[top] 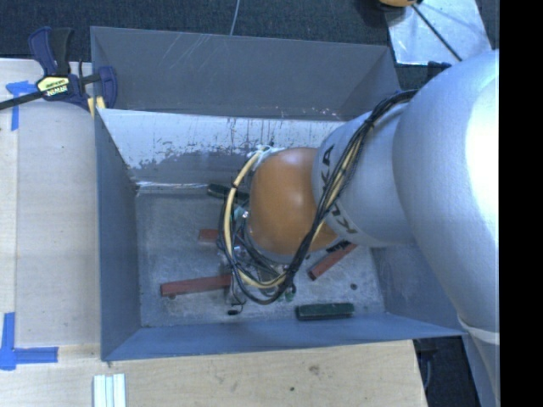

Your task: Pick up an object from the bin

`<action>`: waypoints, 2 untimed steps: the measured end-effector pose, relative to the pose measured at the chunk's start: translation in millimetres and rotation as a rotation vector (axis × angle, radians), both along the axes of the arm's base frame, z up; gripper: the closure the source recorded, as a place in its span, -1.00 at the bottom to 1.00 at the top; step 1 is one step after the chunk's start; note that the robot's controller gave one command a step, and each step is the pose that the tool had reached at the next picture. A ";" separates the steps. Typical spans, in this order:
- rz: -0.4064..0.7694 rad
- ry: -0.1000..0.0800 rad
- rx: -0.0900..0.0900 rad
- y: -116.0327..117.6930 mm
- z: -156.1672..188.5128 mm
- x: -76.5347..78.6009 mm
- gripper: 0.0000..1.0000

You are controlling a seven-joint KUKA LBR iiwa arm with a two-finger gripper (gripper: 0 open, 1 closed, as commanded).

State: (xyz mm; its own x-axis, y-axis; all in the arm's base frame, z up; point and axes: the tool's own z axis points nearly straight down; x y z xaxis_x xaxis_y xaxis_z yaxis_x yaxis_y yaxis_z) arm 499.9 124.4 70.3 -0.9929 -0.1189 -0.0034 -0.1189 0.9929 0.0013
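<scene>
1 long reddish-brown stick (193,287) lies near the bin's (254,339) front wall, our gripper (234,297) low at its right end; open or closed, we cannot tell. Nothing looks lifted yet, we judge.

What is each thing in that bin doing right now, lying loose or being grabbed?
long red-brown bar: lying flat, front left of the bin.
gripper: low, at that bar's right end.
dark green bar: lying flat, front right, untouched.
short red-brown bar: lying slanted, partly under the arm.
</scene>
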 end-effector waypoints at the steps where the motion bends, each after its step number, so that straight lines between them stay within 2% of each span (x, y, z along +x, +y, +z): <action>1: 0.000 0.000 0.000 0.0 0.0 0.0 1.00; 2: -0.052 -0.001 -0.001 -4.6 209.0 9.9 1.00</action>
